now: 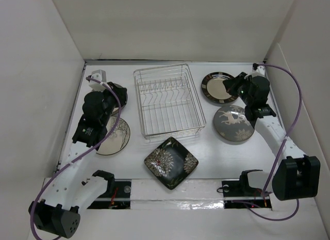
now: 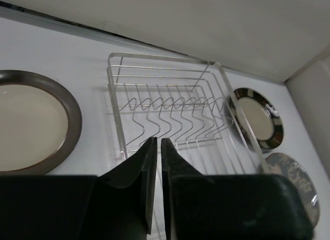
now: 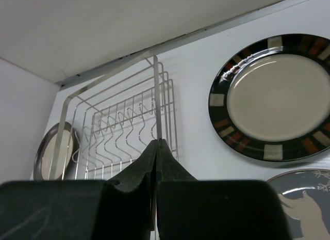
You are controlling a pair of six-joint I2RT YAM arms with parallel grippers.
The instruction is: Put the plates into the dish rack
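Note:
The silver wire dish rack (image 1: 166, 98) stands empty at the table's middle. The cream plate with the branch pattern (image 1: 117, 138) lies to its left, partly under my left arm. The black square flower plate (image 1: 170, 163) lies in front of the rack. The black-rimmed plate (image 1: 217, 88) and the grey deer plate (image 1: 234, 124) lie to its right. My left gripper (image 1: 119, 92) is almost shut and empty, left of the rack (image 2: 170, 110). My right gripper (image 1: 230, 85) is shut and empty above the black-rimmed plate (image 3: 273, 98).
White walls enclose the table on the left, back and right. The left wrist view shows a bronze-rimmed cream plate (image 2: 31, 126), the black-rimmed plate (image 2: 258, 121) and the deer plate (image 2: 295, 179). The right wrist view shows the rack (image 3: 124, 127) and the deer plate (image 3: 304, 198).

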